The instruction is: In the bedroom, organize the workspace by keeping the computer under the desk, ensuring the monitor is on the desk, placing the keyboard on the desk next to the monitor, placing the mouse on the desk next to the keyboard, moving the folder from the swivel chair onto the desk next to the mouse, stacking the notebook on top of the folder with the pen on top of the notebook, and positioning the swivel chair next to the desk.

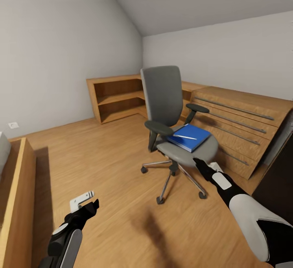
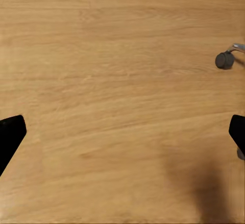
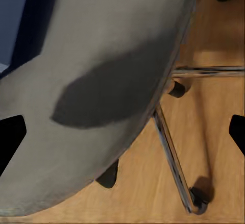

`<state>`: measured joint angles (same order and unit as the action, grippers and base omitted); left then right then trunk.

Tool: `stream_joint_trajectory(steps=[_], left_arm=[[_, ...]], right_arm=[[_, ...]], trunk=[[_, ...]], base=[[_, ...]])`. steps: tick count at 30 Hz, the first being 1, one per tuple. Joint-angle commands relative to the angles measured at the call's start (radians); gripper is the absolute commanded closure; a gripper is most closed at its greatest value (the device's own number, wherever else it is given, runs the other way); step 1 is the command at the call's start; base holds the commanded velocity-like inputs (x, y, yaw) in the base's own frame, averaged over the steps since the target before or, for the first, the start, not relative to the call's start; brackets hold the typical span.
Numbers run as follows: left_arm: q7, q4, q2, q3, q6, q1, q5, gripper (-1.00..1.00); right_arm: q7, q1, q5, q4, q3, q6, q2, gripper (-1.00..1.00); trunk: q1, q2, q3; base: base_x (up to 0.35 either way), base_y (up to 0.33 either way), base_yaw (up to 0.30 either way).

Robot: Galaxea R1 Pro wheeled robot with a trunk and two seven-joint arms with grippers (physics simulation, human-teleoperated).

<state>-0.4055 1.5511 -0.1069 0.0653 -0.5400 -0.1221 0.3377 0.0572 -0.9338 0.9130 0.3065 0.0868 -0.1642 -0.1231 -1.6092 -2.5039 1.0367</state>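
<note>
From the head camera, a grey swivel chair (image 1: 171, 115) stands in the middle of a light wood floor (image 1: 101, 162) in a room with sloped pale grey walls. A bright blue folder (image 1: 189, 136) lies flat on the chair's seat, toward its back, with a thin whitish pen (image 1: 182, 136) lying on top of it. Behind the chair an open wood shelf unit (image 1: 116, 97) sits against the wall, and beside the chair a low wood cabinet (image 1: 240, 125) with long metal handles runs along the wall. Bare floor lies open before the chair. The right gripper (image 1: 200, 165) reaches to the seat's front rim; the left gripper (image 1: 87, 203) hangs low over bare floor, well apart from the chair. In the left wrist camera, the two dark fingertips (image 2: 10, 137) sit far apart at the frame's sides, spread wide over plain floorboards, with one chair caster (image 2: 224, 59) nearby. In the right wrist camera, the fingertips (image 3: 10, 137) are likewise spread wide, gripping nothing, just above the grey seat cushion's edge, with chrome base spokes (image 3: 171, 150) and casters showing on the floor beyond.
</note>
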Motion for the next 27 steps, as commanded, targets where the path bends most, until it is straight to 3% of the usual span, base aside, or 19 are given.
stream_joint_trajectory(steps=[1, 27], left_arm=[[-0.007, 0.001, -0.001, 0.001, -0.003, -0.001, 0.011, -1.0], [-0.006, 0.002, -0.001, 0.0, -0.003, -0.001, 0.012, -1.0]], right_arm=[[0.004, 0.0, 0.001, 0.0, 0.008, -0.006, 0.0, -1.0], [0.004, 0.0, -0.005, -0.002, 0.008, -0.004, 0.001, -1.0]], trunk=[[0.001, 0.0, 0.001], [0.001, 0.0, 0.001]], base=[[-0.327, 0.0, 0.0], [-0.245, -0.053, 0.0]])
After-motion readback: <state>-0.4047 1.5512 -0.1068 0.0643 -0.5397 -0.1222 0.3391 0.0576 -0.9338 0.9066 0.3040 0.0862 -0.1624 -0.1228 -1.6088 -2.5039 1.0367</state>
